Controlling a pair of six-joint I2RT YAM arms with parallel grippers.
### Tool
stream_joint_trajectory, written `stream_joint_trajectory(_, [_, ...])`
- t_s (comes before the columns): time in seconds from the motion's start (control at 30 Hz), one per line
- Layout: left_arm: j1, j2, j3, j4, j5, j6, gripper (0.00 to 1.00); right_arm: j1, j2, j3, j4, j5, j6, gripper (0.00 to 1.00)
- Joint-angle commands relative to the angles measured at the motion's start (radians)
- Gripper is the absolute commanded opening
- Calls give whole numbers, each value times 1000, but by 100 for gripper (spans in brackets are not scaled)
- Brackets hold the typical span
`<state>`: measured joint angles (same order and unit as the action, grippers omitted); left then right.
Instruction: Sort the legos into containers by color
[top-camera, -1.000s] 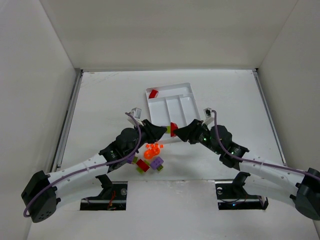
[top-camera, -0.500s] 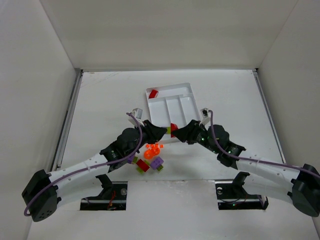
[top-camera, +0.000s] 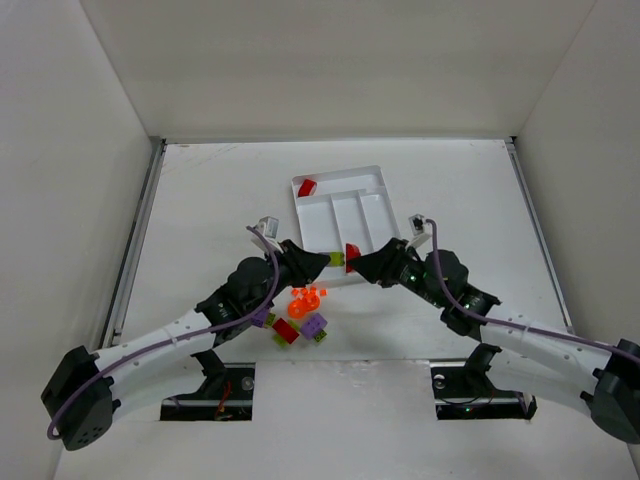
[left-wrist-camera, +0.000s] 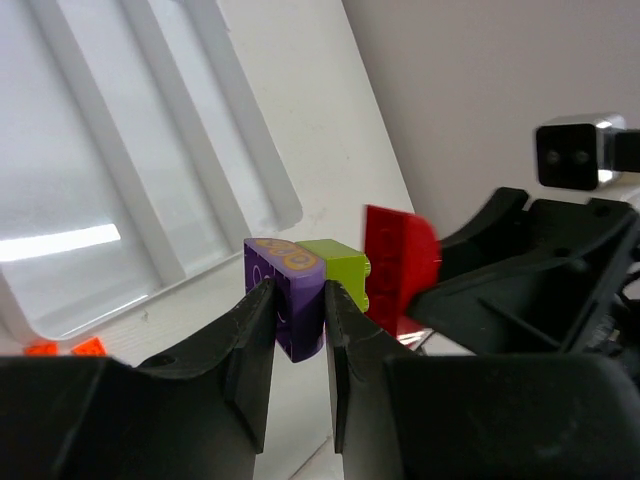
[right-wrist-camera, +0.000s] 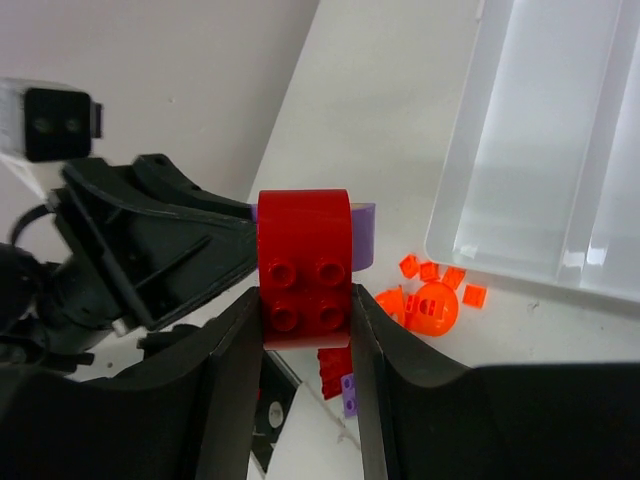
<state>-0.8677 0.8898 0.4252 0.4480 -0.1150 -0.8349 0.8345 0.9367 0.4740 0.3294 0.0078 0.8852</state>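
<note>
With the left tool clamped on the purple brick, the right tool has been closed onto the red brick, which has just come off the lime green one.

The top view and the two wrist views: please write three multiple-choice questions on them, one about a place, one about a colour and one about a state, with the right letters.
1. Where in the tray does the lone red brick lie?
A) crosswise section
B) middle long section
C) outer long section

2. Which colour sits between the purple brick and the held red brick?
A) orange
B) lime green
C) white

3. The left gripper is:
A) open
B) shut on the purple brick
C) shut on an orange piece

Answers:
1 A: the top view shows it at one end of that section.
2 B: the lime green brick is between them.
3 B: its fingers press the purple brick's sides.
</note>
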Motion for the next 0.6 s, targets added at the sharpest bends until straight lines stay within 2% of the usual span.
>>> stream_joint_trajectory(0.0, [35,-26,-32,17,-22,11,4,-30,-64,2,22,-28,-14,32])
stream_joint_trajectory(0.27, [60,-61,-36,3,-8,13,4,-93,-78,57,-62,-42,-61,32])
stream_joint_trajectory(0.4, [75,-129,4,-32,-17,16,4,-149,94,190,-86,-31,-130,32])
stream_joint_trajectory(0.57, [137,-192,30,-68,-29,42,5,-226,420,421,-82,-11,-187,32])
